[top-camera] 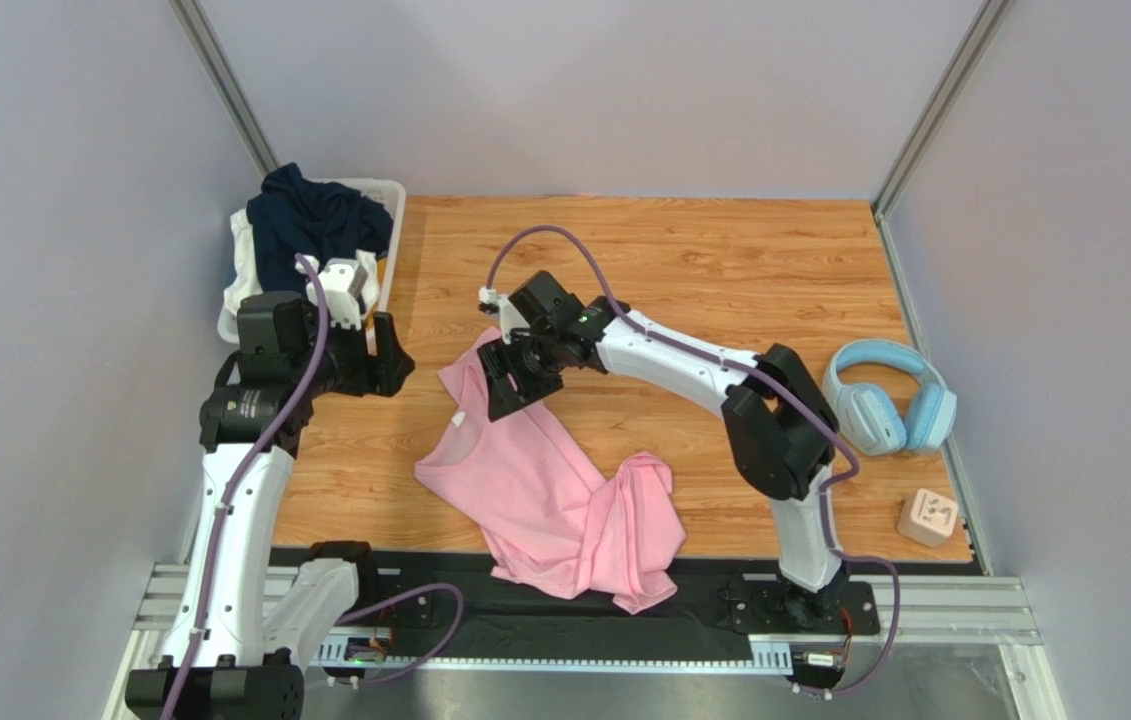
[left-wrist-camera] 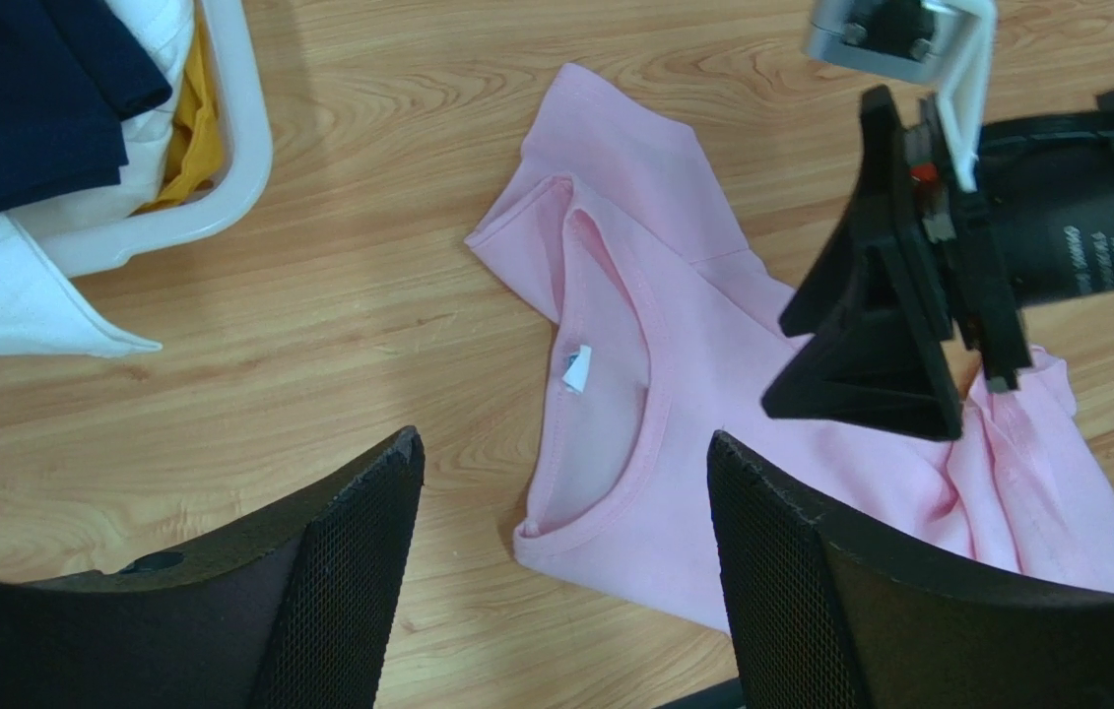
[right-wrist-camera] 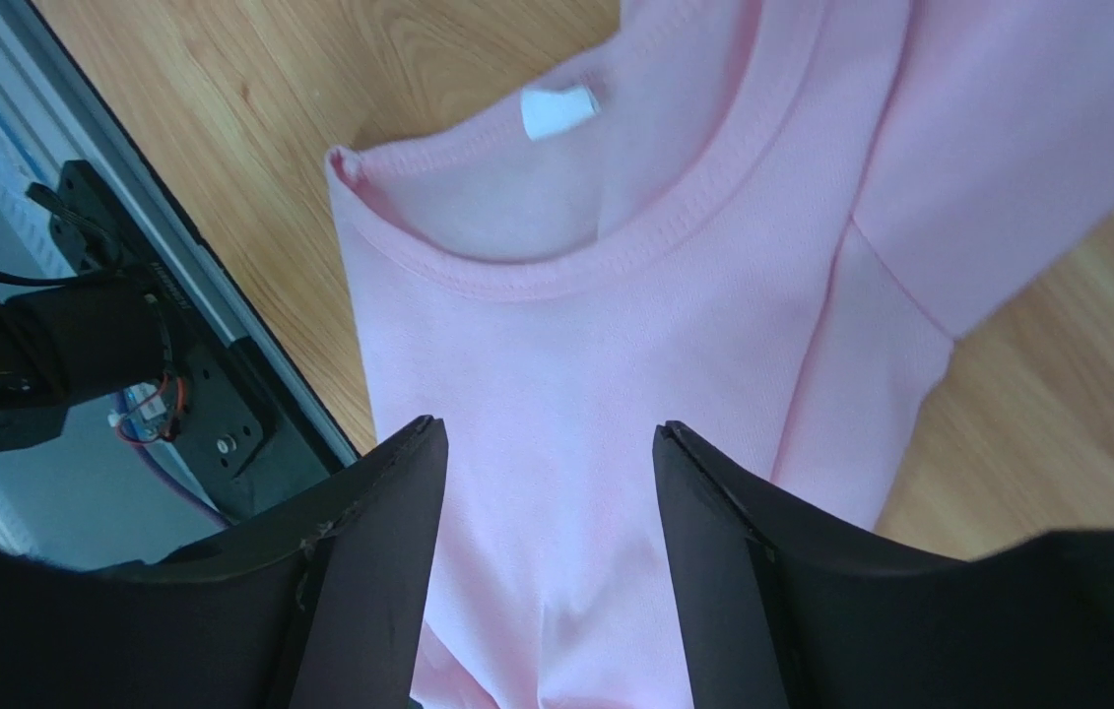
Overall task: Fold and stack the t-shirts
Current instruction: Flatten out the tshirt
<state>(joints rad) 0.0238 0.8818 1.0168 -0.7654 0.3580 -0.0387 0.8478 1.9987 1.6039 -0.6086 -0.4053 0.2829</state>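
Pink t-shirt [top-camera: 549, 480] soft matt cloth; table [top-camera: 706, 255] wood-grain; basket [left-wrist-camera: 245, 148] white plastic.

We can read no text: the white tag [right-wrist-camera: 558, 111] in the pink t-shirt [right-wrist-camera: 622, 355] collar, just beyond the right fingers [right-wrist-camera: 370, 591], looks blank.

Plain pale grey walls [top-camera: 586, 90] close in the back and both sides; slanted metal posts [top-camera: 226, 75] rise at the two far corners; the table [top-camera: 706, 255] has a warm wood-grain top, evenly lit; a ribbed aluminium rail [top-camera: 962, 608] runs along its near edge.
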